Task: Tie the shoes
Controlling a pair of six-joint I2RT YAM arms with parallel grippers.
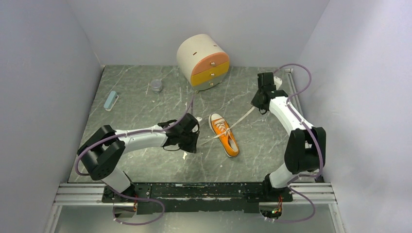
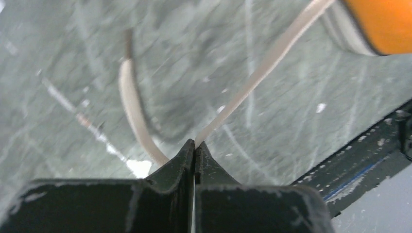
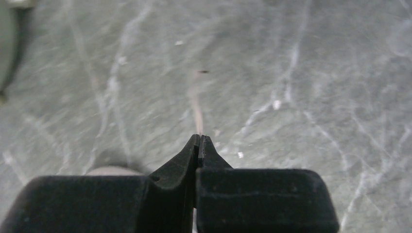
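Shoe (image 1: 224,134) lies mid-surface (image 1: 145,104), between the two arms; the far end is the toe. Small canvas thing and light by the look of it, so a hard one-sided pull would likely drag or spin it rather than tighten anything.

Left fingers (image 2: 182,160), just left of shoe, are closed on left lace (image 2: 262,73). It runs taut from their tips to the shoe, with a free tail curling off beside it.

Right fingers (image 3: 188,156), beyond shoe and to its right, are closed on right lace (image 1: 242,118), also drawn straight.

Laces are flat, thin and soft, with no stiffness, and probably slip through a weak pinch. Best hold looks to be on the laces, well out from the eyelets, with the pull balanced on both sides. Shoe body is better left alone.
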